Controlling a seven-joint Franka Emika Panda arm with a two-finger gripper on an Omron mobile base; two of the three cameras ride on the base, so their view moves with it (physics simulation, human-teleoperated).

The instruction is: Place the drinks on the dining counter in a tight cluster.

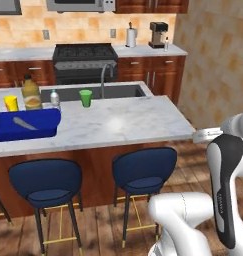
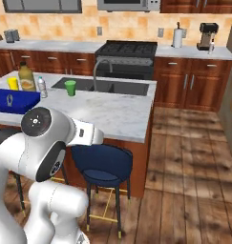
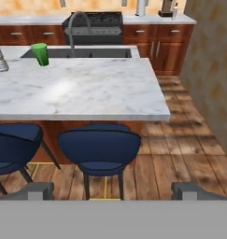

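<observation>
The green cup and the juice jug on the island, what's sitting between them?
The small water bottle stands between the juice jug and the green cup, seen in both base views.

Even, bright, perhaps slightly soft render.

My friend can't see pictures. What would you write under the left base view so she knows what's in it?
A marble dining counter holds a big amber juice jug, a small water bottle, a yellow cup, a green cup and a blue bin. Two navy stools stand in front, with the white robot arm at lower right.
</observation>
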